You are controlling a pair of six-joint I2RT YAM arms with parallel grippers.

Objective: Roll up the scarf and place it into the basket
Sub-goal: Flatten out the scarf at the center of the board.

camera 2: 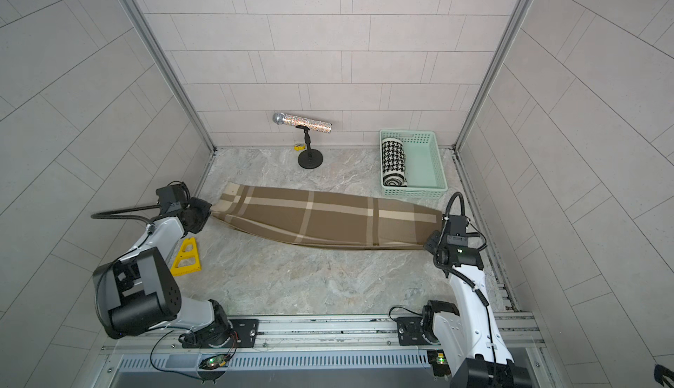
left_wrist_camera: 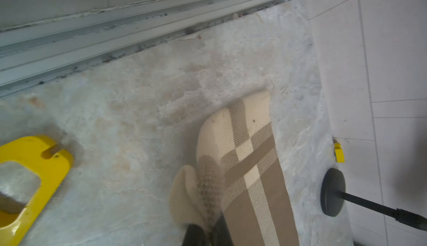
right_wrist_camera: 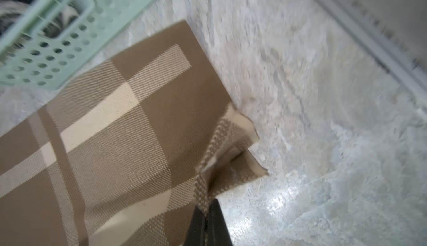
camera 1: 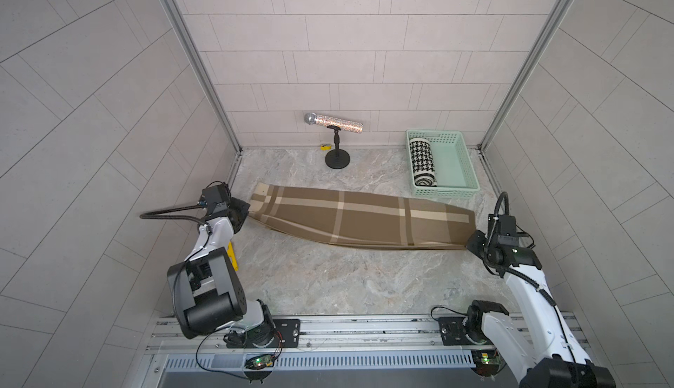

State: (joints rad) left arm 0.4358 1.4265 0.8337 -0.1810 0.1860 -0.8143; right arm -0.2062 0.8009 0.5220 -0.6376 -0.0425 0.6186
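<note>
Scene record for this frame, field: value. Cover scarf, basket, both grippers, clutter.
scarf: brown-and-cream plaid scarf, stretched lengthwise on marble-pattern tabletop, not rolled
left gripper: shut on one end of the scarf
right gripper: shut on the opposite end
basket: mint-green perforated plastic basket, back right, just beyond the scarf's right end
basket contents: rolled black-and-white houndstooth scarf along its left wall
clutter: glittery microphone on black stand by back wall; yellow triangular plastic piece near left arm
</note>
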